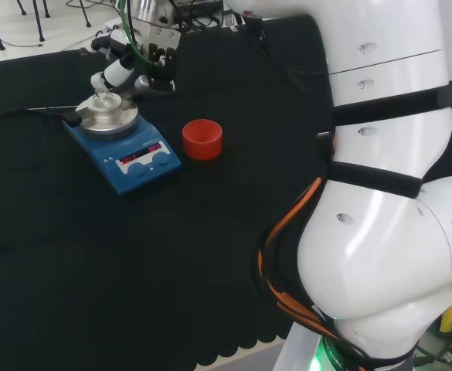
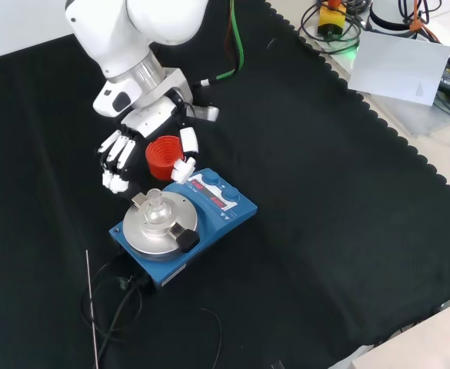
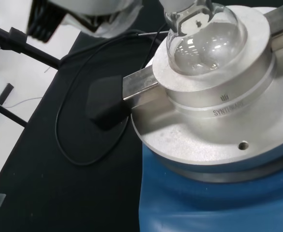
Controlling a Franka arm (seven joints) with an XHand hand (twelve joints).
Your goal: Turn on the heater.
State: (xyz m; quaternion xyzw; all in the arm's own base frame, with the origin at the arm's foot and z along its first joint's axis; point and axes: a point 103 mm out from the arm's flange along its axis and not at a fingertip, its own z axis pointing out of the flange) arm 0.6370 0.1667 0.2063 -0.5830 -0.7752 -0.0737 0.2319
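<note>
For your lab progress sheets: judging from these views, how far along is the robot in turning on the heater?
Done: a clear round flask sits in the metal block on the blue heater, and red digits glow on its front panel, so it looks powered already. In hand: nothing; the hand hovers beside the heater, fingers relaxed, by the red cup. Left: whether a knob must be pressed or turned cannot be told.

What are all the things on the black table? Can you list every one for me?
Heater: one, blue, with a round silver top, middle of the cloth in the front view.
Flask: one, clear glass, sitting in the heater's silver top.
Cup: one, red, right of the heater in the head view.
Cable: one, black, on the cloth beside the heater.
Cloth: one, black, covering the bench.
Robot hand: one, black and white, fingers relaxed, over the heater's far side in the front view.
</note>
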